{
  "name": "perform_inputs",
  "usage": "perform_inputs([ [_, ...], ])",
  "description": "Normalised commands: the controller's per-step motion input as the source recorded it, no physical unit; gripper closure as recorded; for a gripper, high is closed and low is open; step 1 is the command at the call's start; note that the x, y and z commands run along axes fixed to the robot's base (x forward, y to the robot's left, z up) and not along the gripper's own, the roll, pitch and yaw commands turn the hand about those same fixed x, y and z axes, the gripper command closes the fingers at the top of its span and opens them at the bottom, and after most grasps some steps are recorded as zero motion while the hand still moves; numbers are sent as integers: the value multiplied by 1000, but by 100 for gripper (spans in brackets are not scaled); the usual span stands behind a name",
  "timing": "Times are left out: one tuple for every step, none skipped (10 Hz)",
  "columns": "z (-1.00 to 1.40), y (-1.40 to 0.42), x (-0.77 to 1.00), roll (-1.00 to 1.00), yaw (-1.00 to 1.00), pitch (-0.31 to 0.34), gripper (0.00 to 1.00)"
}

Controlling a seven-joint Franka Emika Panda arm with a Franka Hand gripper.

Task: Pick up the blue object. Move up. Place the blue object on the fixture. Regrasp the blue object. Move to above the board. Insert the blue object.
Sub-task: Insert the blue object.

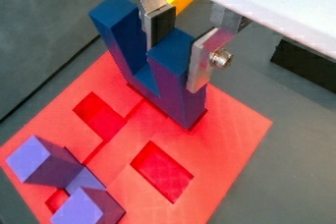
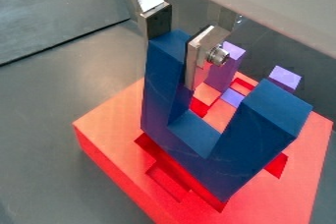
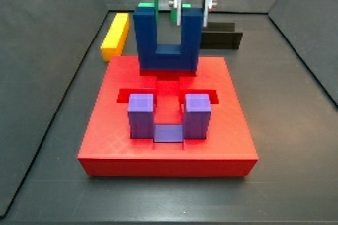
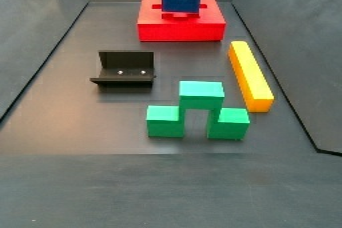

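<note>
The blue object [image 3: 152, 46] is a dark-blue U block standing legs-up at the far end of the red board [image 3: 165, 155]. It also shows in both wrist views [image 1: 118, 41] [image 2: 250, 140] and in a side view [image 4: 183, 2]. My gripper [image 1: 180, 61] [image 2: 178, 56] straddles one leg, with one pad in the gap between the legs and the silver plate on the leg's outer side, shut on it. The gripper [image 3: 193, 14] comes straight down from above. The block's bridge is at the board's top, by a cut-out recess [image 2: 168, 181]. I cannot tell whether it is seated. The fixture [image 4: 126, 70] stands empty on the floor.
A lighter purple U block [image 3: 169, 115] sits in the board's near part [image 1: 59, 174]. A green block [image 4: 198, 110] and a yellow bar [image 4: 250, 72] lie on the dark floor off the board. Open recesses [image 1: 160, 167] show in the board.
</note>
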Motion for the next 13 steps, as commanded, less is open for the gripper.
perform_inputs([
  [0, 0, 323, 37, 229, -43, 100],
  [0, 0, 257, 0, 271, -31, 100],
  [17, 14, 143, -3, 277, -54, 100],
  [0, 17, 0, 0, 200, -70, 100],
  [0, 34, -14, 34, 14, -74, 100],
  [-23, 111, -117, 140, 0, -90, 100],
  [0, 129, -126, 156, -37, -80, 100],
  [0, 111, -91, 171, -71, -67, 100],
  [0, 40, -71, 146, -63, -54, 100],
  [-40, 0, -40, 141, -9, -54, 100],
  [-106, 0, -69, 107, 0, -59, 100],
  [-137, 0, -151, 49, 0, -83, 100],
  [-151, -69, -186, 14, 0, -109, 100],
])
